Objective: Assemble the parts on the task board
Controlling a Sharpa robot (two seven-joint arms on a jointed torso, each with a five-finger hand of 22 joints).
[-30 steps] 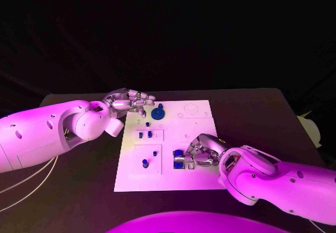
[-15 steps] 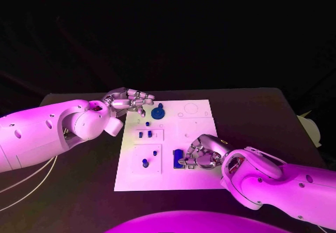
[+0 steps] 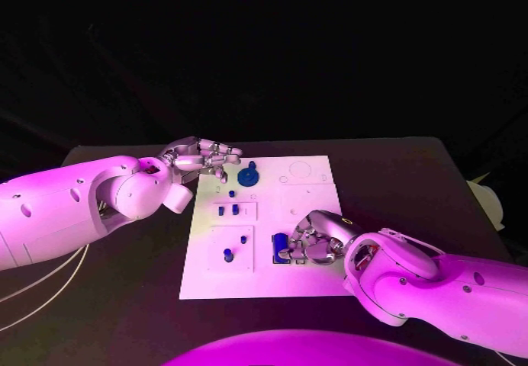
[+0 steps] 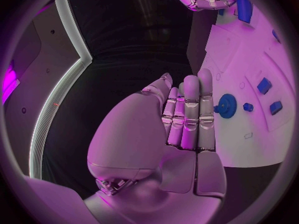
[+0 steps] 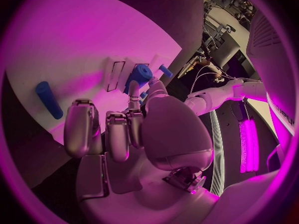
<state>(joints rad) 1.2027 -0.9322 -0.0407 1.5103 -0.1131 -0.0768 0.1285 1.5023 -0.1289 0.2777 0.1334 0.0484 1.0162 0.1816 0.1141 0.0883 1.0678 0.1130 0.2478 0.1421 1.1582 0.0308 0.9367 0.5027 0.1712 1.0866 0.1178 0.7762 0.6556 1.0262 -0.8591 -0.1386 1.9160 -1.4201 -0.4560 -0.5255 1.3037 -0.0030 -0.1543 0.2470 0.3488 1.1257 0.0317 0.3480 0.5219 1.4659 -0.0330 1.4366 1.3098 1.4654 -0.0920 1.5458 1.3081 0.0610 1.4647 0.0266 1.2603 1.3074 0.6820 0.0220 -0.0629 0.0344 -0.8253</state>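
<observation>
The white task board [image 3: 297, 207] lies in the middle of the black table. A blue gear [image 3: 249, 178] sits near its far left corner, with small blue parts [image 3: 228, 210] in recesses below it. My left hand [image 3: 204, 160] hovers at that far left corner with straight fingers and holds nothing; the left wrist view shows the gear [image 4: 226, 105] just past its fingertips [image 4: 198, 79]. My right hand [image 3: 311, 242] curls over the board's near middle and is closed beside a blue part [image 3: 279, 248] at a recess. In the right wrist view that part [image 5: 139, 74] stands at the fingertips.
A blue peg [image 5: 49, 99] lies loose on the board beside my right hand. More small blue pieces [image 3: 229, 255] stand in the near left recess. Bare black table [image 3: 418, 175] surrounds the board on all sides.
My right hand has shifted slightly over the blue part at the near recess, fingers closing tighter. The left hand has stayed in place.
</observation>
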